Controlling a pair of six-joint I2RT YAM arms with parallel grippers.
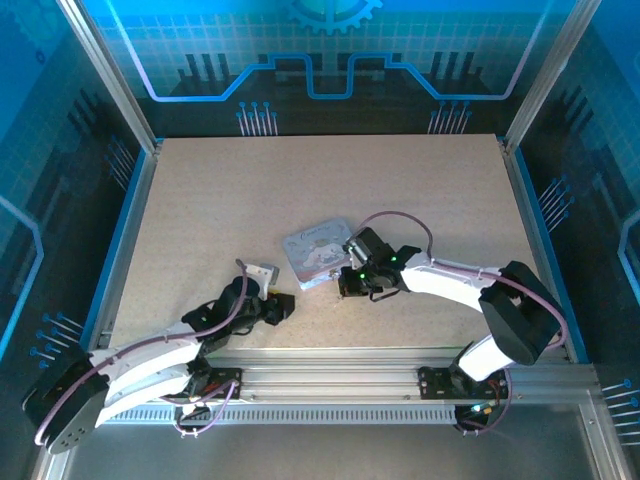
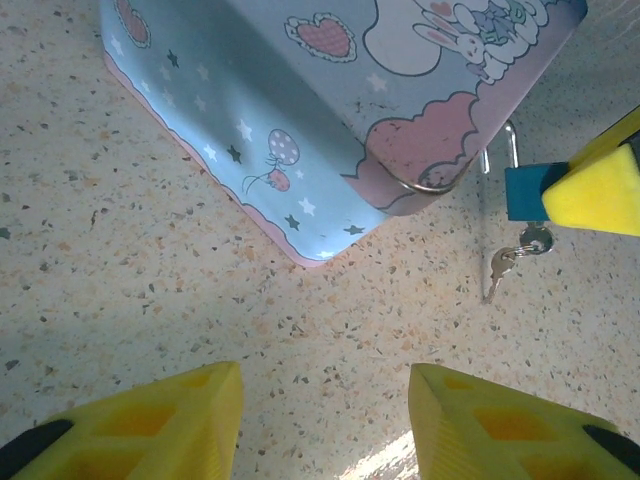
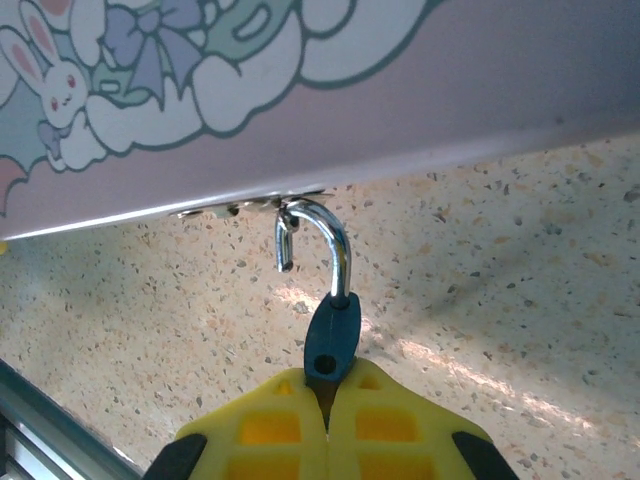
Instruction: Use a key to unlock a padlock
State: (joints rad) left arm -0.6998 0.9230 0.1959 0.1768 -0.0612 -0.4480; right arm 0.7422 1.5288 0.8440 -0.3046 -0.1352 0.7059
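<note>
At table centre: speckled beige tabletop point(image 1: 200, 220) carries pastel blue-pink rectangular bunny-print tin point(image 1: 318, 248). Near-left of tin, left gripper point(image 2: 325, 420) spread, nothing between fingers. At tin's near-right edge, right gripper point(image 3: 325, 405) pinching small dark-blue padlock point(image 3: 332, 335), silvery shackle point(image 3: 338, 245) sprung free. Hanging from padlock: tiny silvery key point(image 2: 498, 270).

my left arm point(image 1: 150, 362) and right arm point(image 1: 448, 279): white shells, black joints and wrists | my fingers point(image 2: 165, 425): bright yellow, moulded with square hollows, black mounts behind | cables point(image 1: 402, 217): thin mauve, looped along each arm | lights point(image 1: 352, 272): small green dots on my right wrist
</note>
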